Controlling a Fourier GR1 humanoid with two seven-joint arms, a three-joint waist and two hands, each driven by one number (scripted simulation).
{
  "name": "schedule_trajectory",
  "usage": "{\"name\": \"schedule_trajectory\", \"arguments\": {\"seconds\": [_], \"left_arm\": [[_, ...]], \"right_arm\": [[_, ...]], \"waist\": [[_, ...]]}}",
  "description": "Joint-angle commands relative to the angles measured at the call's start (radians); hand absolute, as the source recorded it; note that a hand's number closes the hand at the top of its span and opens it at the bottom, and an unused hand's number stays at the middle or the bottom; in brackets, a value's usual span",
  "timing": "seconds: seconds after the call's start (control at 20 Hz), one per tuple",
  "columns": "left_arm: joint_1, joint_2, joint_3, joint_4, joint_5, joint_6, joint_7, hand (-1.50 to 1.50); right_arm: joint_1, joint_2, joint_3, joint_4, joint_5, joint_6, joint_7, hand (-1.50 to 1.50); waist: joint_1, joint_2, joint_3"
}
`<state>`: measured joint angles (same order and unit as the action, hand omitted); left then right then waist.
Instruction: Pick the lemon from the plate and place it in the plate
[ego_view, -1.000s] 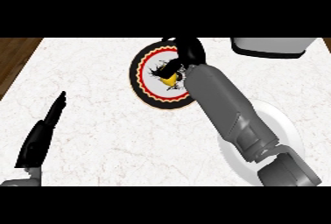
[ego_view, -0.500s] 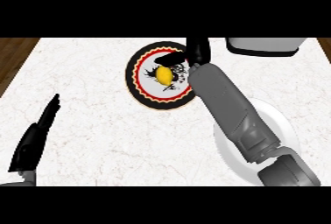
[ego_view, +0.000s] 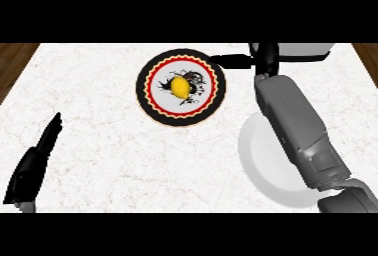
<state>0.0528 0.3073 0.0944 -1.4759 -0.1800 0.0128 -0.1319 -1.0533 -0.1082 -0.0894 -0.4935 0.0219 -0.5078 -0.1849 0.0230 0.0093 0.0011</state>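
A yellow lemon (ego_view: 179, 86) lies in the middle of a round plate (ego_view: 159, 107) with a black rim, a red zigzag ring and a dark drawing. My right hand (ego_view: 264, 58) hovers just past that plate's upper right edge, off the lemon, with its fingers spread and nothing in them. One finger (ego_view: 230, 60) points left toward the rim. A plain white plate (ego_view: 260, 167) sits at the right, partly covered by my right forearm. My left hand (ego_view: 35, 162) rests at the lower left, fingers straight and empty.
A grey container (ego_view: 299, 49) stands at the counter's back right, right behind my right hand. Dark wood floor shows beyond the white marble counter's left edge (ego_view: 13, 80) and at the far right.
My right hand, which was over the lemon on the patterned plate, has drawn away to the right and back. The lemon now shows uncovered and stays on that plate. The left hand has not moved.
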Motion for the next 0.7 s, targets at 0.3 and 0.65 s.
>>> {"name": "schedule_trajectory", "arguments": {"seconds": [0.3, 0.65], "left_arm": [[0.026, 0.005, 0.038, -0.013, 0.022, -0.033, -0.021, 0.00], [0.058, -0.006, 0.036, -0.068, 0.000, -0.033, 0.015, 0.00]], "right_arm": [[0.089, -0.187, -0.087, 0.055, -0.051, 0.242, -0.233, -1.50], [0.177, -0.231, -0.123, 0.094, -0.066, 0.312, -0.336, -1.50]], "waist": [[-0.003, -0.004, -0.001], [-0.002, -0.005, 0.000]]}}
